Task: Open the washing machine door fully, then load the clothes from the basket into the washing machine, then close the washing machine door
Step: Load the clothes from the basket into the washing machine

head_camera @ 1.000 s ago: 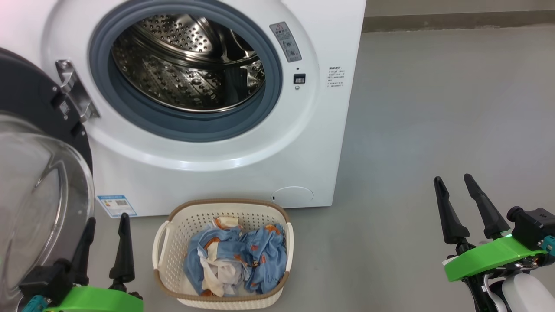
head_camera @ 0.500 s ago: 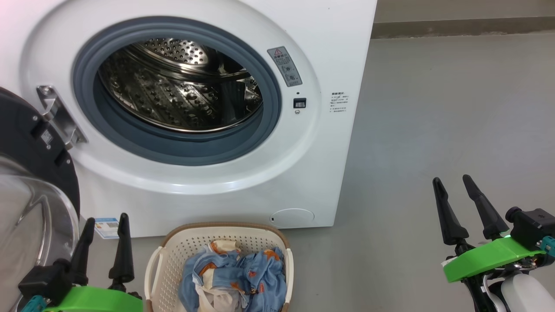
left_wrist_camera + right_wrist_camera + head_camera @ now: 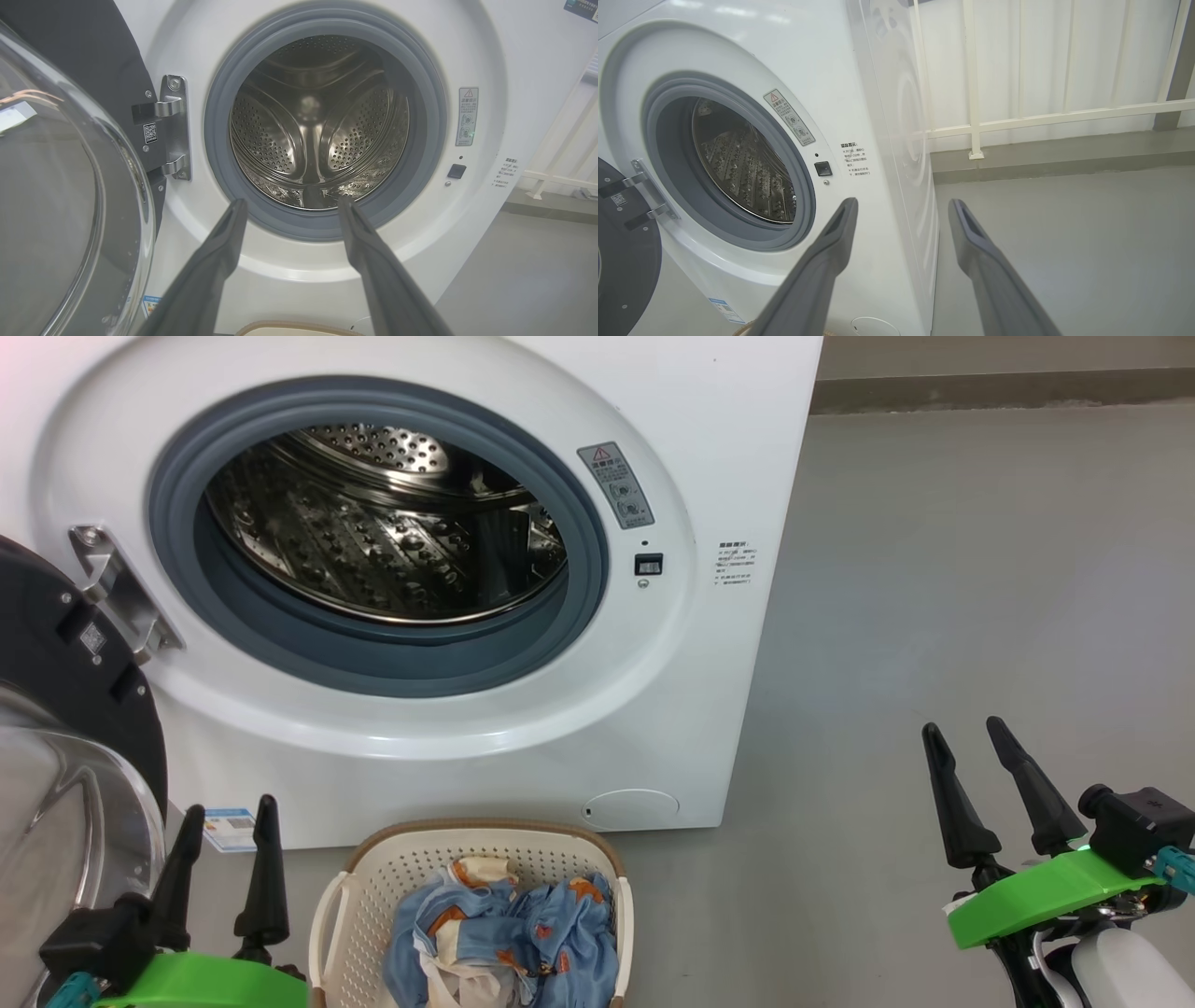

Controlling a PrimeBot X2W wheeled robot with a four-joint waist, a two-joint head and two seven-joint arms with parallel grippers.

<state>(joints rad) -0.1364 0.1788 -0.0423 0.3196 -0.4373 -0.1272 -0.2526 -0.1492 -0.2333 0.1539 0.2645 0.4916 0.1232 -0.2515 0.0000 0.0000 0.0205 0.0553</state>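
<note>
The washing machine door [image 3: 56, 691] stands open, so loading comes now. The left gripper [image 3: 231, 805] and right gripper [image 3: 962, 724] are open and empty. I think one must descend to the clothes [image 3: 523, 933] in the basket [image 3: 485, 826].

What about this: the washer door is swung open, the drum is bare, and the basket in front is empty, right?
Not quite. The basket isn't empty: the head view shows blue bear-print clothes heaped in it. The washer door is swung open and the drum is bare.
</note>
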